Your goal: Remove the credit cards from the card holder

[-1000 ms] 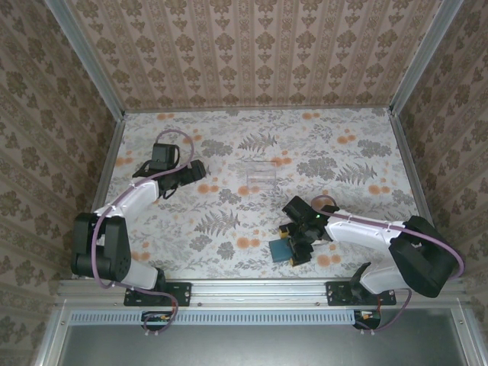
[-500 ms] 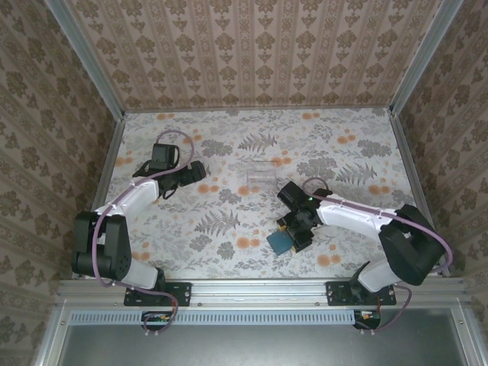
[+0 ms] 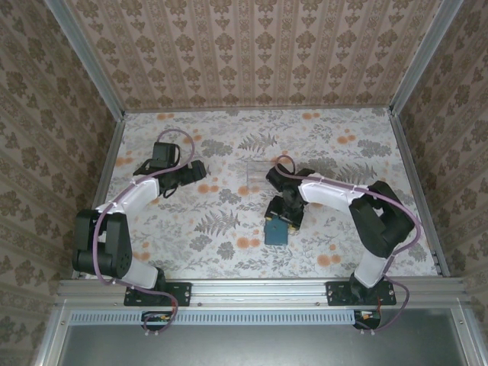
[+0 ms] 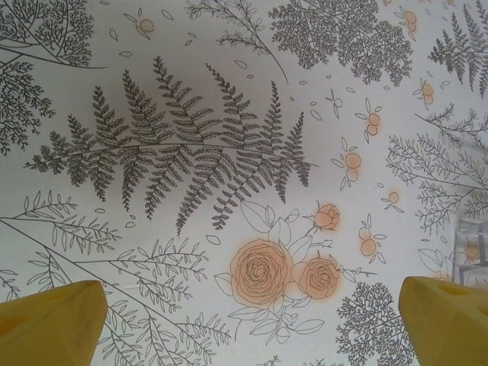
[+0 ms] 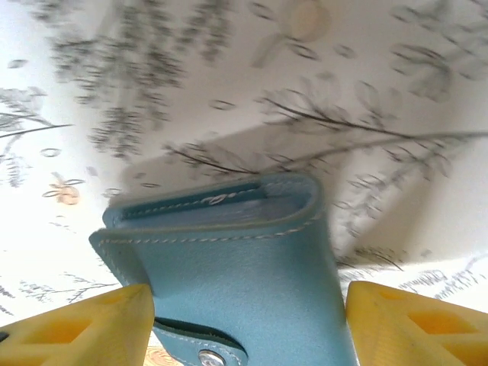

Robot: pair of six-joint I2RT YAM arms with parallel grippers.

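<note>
The card holder [image 3: 275,232] is a teal-blue folded wallet with a snap tab, just right of the table's middle. My right gripper [image 3: 285,217] is shut on it from above. In the right wrist view the card holder [image 5: 244,282] spans the whole gap between the yellow fingers [image 5: 114,324], tilted off the cloth with its shadow beneath. The credit cards are hidden inside the fold. My left gripper [image 3: 203,169] hovers open at the left of the table; its wrist view shows the gripper [image 4: 252,324] with nothing between its fingers [image 4: 53,320].
A small clear plastic box [image 3: 259,174] stands between the two grippers, a little behind the card holder, and its corner [image 4: 471,248] shows at the right edge of the left wrist view. Metal rails [image 3: 402,175] and papered walls enclose the floral table [image 3: 229,229].
My right gripper has carried the card holder a little farther from the table's near edge. The left arm has stayed still.
</note>
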